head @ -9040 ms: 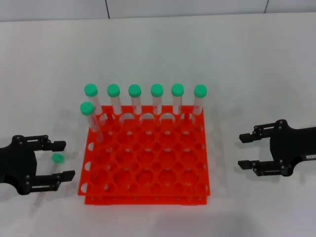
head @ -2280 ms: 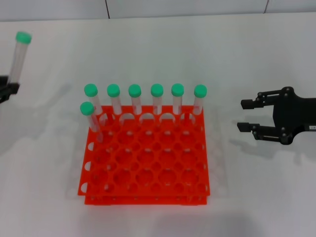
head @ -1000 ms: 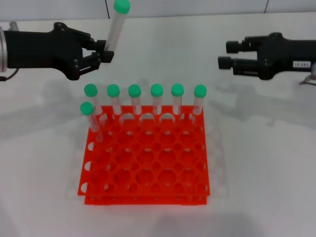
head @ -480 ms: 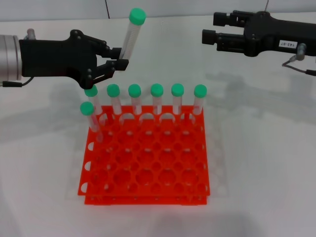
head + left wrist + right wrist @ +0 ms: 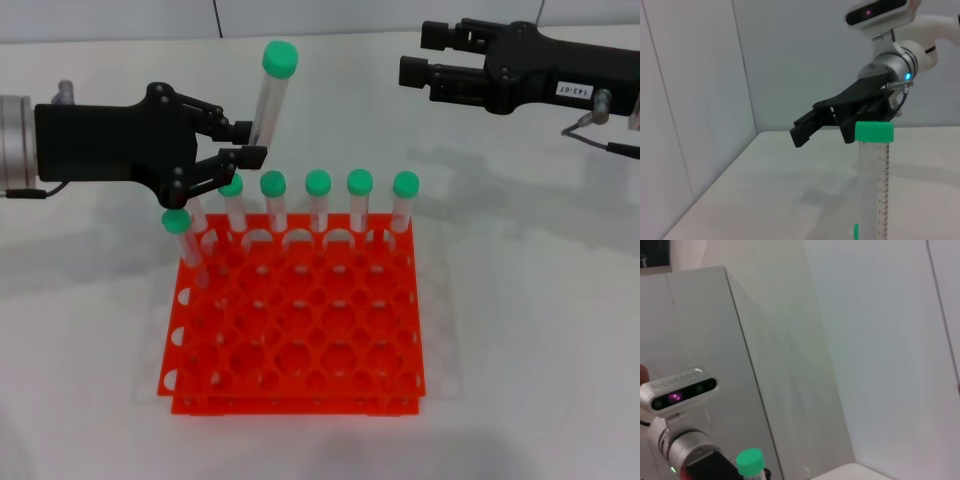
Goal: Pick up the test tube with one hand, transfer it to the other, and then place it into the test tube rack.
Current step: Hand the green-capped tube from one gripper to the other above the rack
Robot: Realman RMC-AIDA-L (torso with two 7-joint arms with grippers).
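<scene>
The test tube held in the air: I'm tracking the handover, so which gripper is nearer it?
Left. The left gripper clamps the test tube low on its body; the right gripper hangs apart, open, beyond its cap.

The left gripper (image 5: 243, 143) is black, with two thin fingers and tiny screws on its blocky body. Behind it sits a shiny silver round arm, and a thin dark cable runs along it. The right gripper (image 5: 412, 52) is black too (it looks like a long flat box) and wears a small white label strip with little numbers. A grey cable with a metal plug curls near its wrist. From the left wrist view, its silver arm shows a small blue light (image 5: 908, 76).
</scene>
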